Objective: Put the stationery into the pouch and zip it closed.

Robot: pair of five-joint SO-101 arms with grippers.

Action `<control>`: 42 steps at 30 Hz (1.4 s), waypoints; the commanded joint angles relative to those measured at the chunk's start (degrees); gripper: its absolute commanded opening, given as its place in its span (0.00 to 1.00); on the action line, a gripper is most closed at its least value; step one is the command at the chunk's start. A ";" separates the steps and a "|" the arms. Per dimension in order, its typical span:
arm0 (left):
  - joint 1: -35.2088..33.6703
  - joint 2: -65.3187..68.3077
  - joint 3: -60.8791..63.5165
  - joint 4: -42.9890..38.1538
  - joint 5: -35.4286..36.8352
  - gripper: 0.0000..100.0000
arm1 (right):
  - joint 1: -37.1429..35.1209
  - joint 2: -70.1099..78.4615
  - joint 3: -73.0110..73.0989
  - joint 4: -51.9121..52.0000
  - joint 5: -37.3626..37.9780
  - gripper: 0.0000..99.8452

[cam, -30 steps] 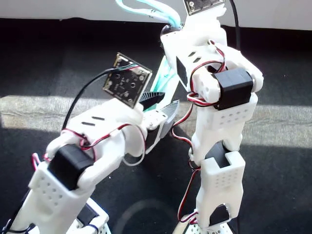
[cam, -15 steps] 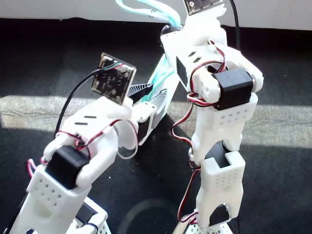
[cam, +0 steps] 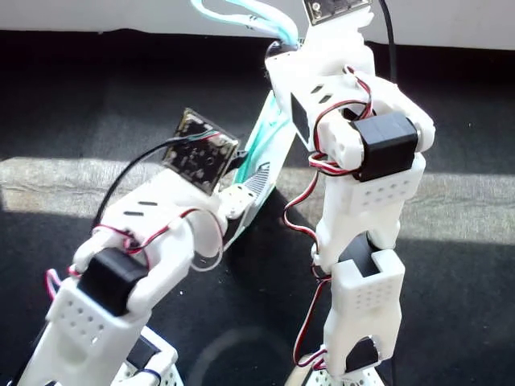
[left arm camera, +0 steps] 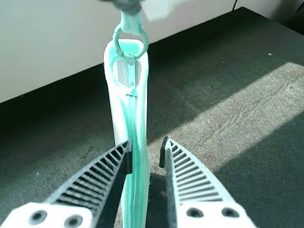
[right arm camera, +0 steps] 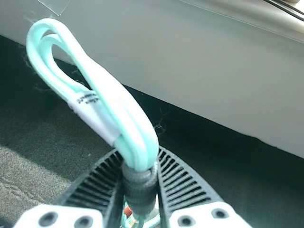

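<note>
Pouch [left arm camera: 128, 109] hanging upright above the bench [left arm camera: 228, 118], clamped at its loop [right arm camera: 95, 104] by the jaws of the right gripper [right arm camera: 139, 159], jaws of the left gripper [left arm camera: 146, 145] apart astride its zip edge; filling judged done, zipping probably near its end.

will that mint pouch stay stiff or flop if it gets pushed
Probably floppy: the pouch hangs thin and flat from its loop, pinched in the right gripper. Likely light, so it may swing aside if the left gripper nudges it.
</note>
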 commanded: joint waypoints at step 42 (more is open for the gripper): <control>-4.70 2.24 1.45 -7.74 -0.53 0.21 | -0.66 -0.48 -4.18 0.40 -0.26 0.01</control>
